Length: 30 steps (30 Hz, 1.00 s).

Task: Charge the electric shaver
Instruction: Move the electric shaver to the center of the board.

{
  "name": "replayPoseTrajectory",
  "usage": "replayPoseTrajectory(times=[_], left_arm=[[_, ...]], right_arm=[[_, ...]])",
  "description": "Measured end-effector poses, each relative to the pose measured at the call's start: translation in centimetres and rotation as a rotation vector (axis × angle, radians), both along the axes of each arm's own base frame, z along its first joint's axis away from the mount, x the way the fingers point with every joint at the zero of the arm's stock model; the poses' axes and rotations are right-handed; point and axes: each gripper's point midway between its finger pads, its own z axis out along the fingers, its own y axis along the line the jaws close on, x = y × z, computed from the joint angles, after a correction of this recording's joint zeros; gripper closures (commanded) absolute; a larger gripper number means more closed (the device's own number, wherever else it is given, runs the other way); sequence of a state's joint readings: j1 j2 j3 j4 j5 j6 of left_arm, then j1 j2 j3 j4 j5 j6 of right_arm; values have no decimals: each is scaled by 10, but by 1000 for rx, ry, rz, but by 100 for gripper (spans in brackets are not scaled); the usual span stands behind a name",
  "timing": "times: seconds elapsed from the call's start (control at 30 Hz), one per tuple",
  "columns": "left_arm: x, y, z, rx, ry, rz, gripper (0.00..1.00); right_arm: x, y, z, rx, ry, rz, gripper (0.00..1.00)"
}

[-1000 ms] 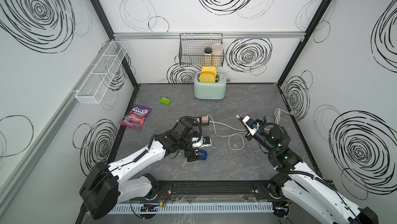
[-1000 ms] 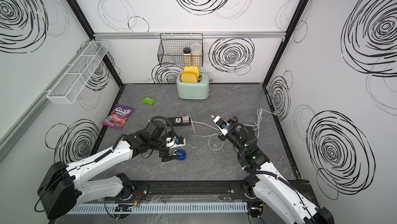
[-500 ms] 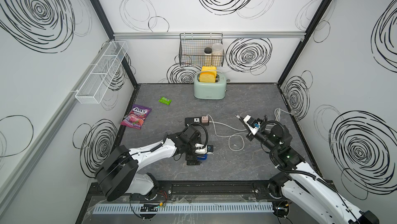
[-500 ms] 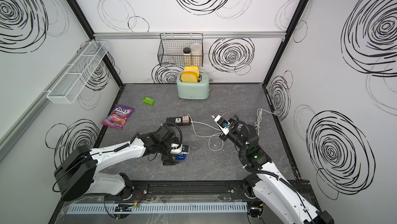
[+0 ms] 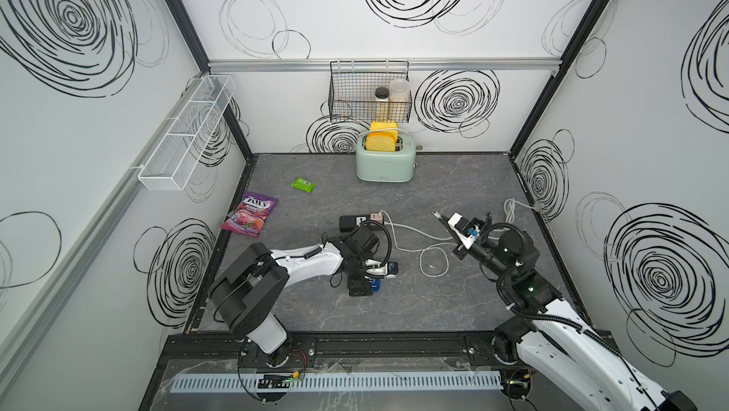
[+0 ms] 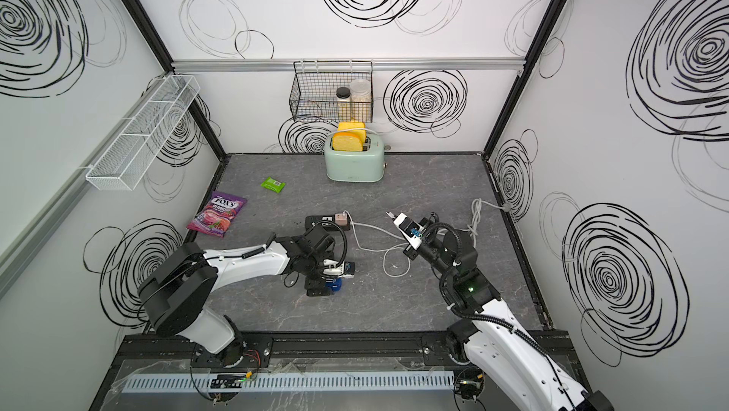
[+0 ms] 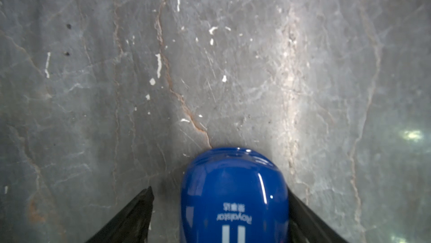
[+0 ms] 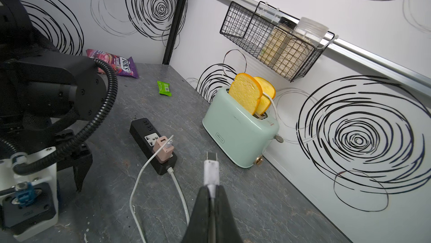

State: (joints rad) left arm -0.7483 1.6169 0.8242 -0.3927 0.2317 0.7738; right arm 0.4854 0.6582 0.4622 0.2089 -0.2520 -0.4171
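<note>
By the table's left edge lies the FOX'S candy bag (image 5: 250,214), well apart from the left gripper (image 5: 365,285). Its jaws stand wide around the blue electric shaver (image 7: 233,195), which lies near the middle of the grey marbled tabletop (image 5: 434,310); one finger (image 7: 303,225) is against its side and the other off it, with bare surface toward the front edge. Right of the black power strip (image 8: 142,130) and its pink adapter (image 8: 163,148), the right gripper (image 8: 211,191) pinches the white cable's plug (image 8: 211,168) tightly, above the table.
</note>
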Motion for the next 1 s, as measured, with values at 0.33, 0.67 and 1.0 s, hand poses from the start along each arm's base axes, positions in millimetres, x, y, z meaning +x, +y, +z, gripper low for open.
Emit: replayPoseTrajectory(times=[0.33,0.67,1.0], left_arm=[[10,-12,0,23,56,86,38],[23,-52,1,-32,100,252,24],[31,-68,1,-136,77,373,12]], right_arm=[[-3,-3,7,-3,-35,-5,100],[-4,-4,8,-1,-43,-6,100],[-7,-9,16,12,-68,-21,100]])
